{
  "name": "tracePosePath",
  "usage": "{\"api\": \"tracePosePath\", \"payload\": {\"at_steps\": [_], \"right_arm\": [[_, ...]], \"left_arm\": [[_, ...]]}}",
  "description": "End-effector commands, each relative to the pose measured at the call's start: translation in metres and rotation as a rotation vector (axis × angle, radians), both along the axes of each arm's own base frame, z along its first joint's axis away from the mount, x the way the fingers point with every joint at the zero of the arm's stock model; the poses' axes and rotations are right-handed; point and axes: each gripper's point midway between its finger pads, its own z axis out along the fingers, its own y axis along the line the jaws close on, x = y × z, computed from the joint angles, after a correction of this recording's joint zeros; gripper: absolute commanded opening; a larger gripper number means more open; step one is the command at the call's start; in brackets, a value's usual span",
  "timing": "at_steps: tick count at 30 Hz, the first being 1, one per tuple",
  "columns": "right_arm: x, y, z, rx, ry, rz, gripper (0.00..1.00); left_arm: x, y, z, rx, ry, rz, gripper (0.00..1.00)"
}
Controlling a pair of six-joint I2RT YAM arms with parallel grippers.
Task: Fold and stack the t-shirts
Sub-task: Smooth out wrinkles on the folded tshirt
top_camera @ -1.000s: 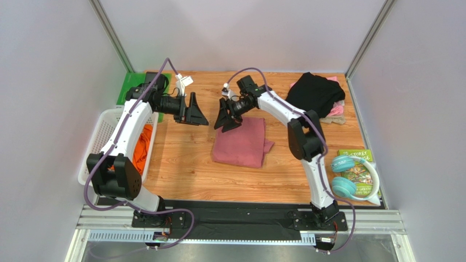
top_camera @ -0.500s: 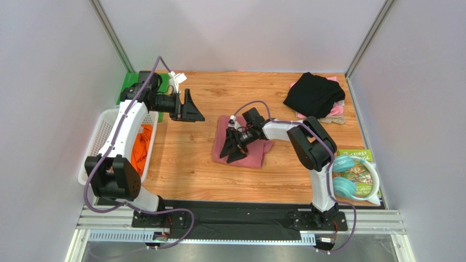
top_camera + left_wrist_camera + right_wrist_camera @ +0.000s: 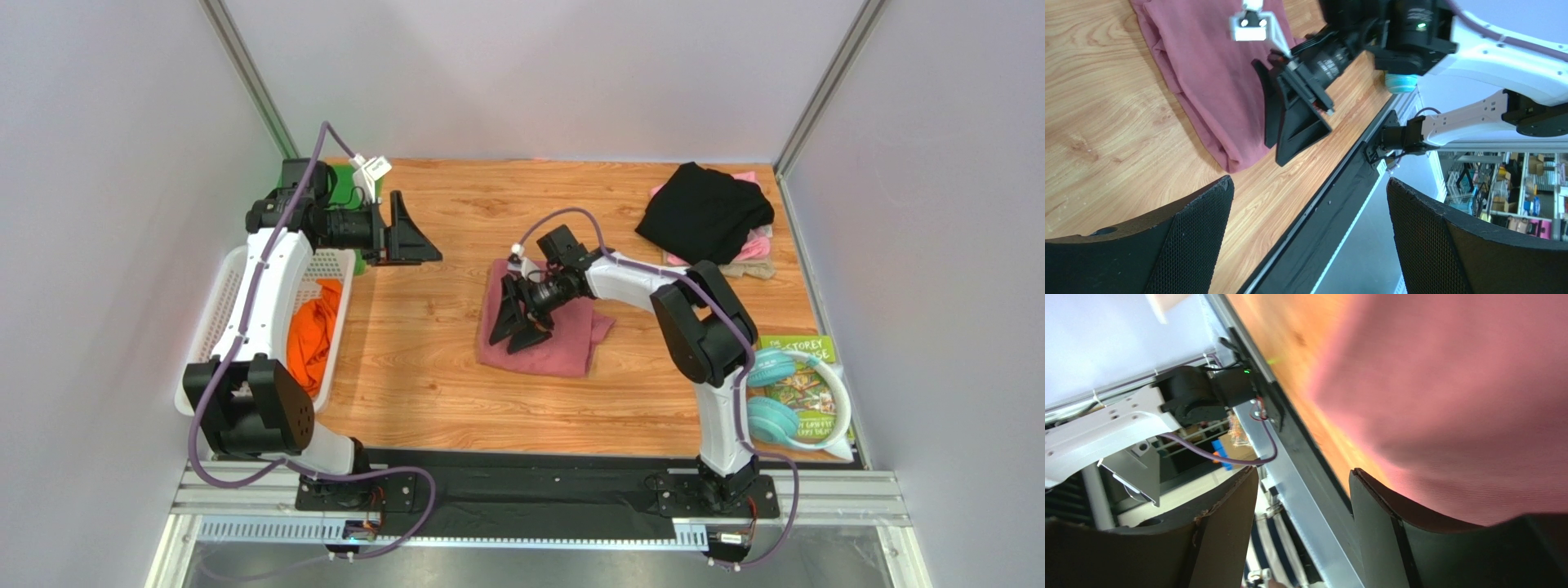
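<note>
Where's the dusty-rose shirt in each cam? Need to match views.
Top external: dusty-rose shirt folded, centre of frame, right pincer over it.
Left wrist: shirt upper left, that pincer above it.
Right wrist: shirt blurred, fills the upper right.
Shared landmark: black base rail, in all three.

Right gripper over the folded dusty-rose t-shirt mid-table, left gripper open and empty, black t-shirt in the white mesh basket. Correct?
Not quite: the white plastic mesh basket holds the crumpled orange t-shirt. The black t-shirt lies at the far right corner of the wooden table, as the top external view shows. The rest stands.
</note>
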Motion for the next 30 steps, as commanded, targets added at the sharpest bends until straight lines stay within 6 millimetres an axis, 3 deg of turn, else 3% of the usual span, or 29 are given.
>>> {"api": "tracePosePath", "payload": {"at_steps": [1, 9, 15, 19, 21, 23, 26, 30], "right_arm": [[0.005, 0.022, 0.065, 0.089, -0.173, 0.052, 0.63], [-0.002, 0.036, 0.035, 0.082, -0.111, 0.073, 0.63], [-0.002, 0.039, -0.009, 0.043, -0.049, 0.072, 0.62], [-0.008, 0.033, -0.049, -0.029, 0.006, 0.071, 0.62], [-0.012, 0.028, -0.059, -0.052, 0.015, 0.07, 0.61], [-0.013, 0.027, -0.059, -0.058, 0.013, 0.071, 0.61], [-0.012, 0.028, -0.041, -0.041, -0.014, 0.075, 0.61], [-0.008, 0.04, 0.015, 0.034, -0.099, 0.093, 0.61]], "left_arm": [[-0.004, -0.003, 0.018, -0.025, -0.059, -0.028, 1.0], [-0.004, -0.002, 0.017, -0.023, -0.061, -0.029, 1.0], [-0.003, -0.003, 0.015, -0.03, -0.05, -0.036, 1.0], [-0.004, -0.003, 0.015, -0.029, -0.051, -0.038, 1.0], [-0.006, -0.003, 0.016, -0.032, -0.051, -0.04, 1.0], [-0.006, -0.003, 0.017, -0.033, -0.052, -0.041, 1.0], [-0.008, -0.004, 0.018, -0.039, -0.053, -0.045, 1.0], [-0.009, -0.005, 0.021, -0.047, -0.055, -0.047, 1.0]]}}
